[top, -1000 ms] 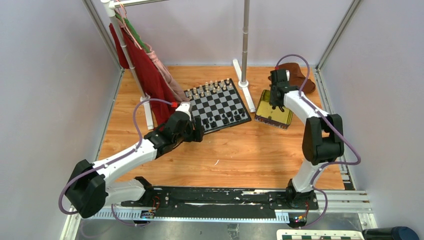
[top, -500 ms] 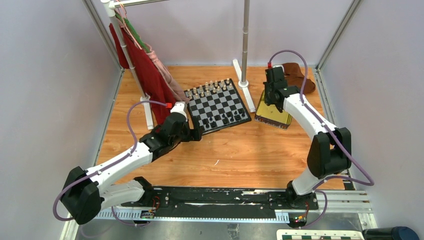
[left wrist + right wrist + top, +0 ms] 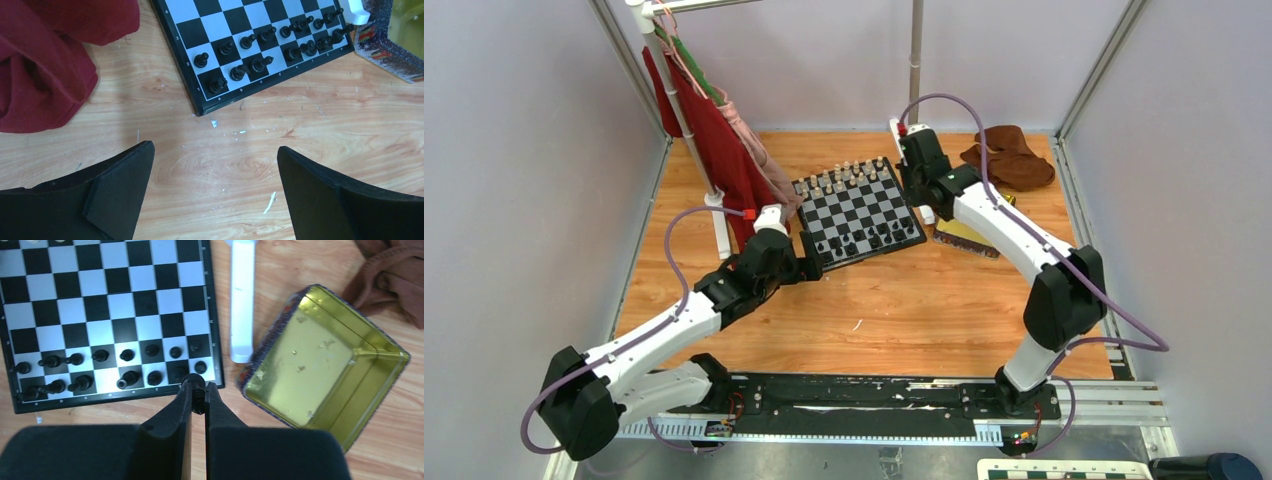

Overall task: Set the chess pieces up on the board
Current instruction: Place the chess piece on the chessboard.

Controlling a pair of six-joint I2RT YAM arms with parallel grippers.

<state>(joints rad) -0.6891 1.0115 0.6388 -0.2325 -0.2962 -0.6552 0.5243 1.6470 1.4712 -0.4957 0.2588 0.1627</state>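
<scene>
Right pincer (image 3: 199, 391) at board (image 3: 107, 315) edge (piece (image 3: 194, 380) pinched), left pincer (image 3: 215, 152) agape

Bright, even light with soft shadows throughout; the overhead view looks perhaps slightly soft.

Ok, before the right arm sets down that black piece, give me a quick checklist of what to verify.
1. Small black chess piece secure in the right gripper: ok, pinched between the shut fingertips.
2. Target square free: cannot tell. In the wrist view black pieces stand on the corner squares of the black-and-white checkered board nearest the tin.
3. Left gripper out of the way: ok. It is open and empty, over the wooden table off the board's corner.
4. Gold-lined metal tin emptied: ok, no pieces in the part that shows.
</scene>
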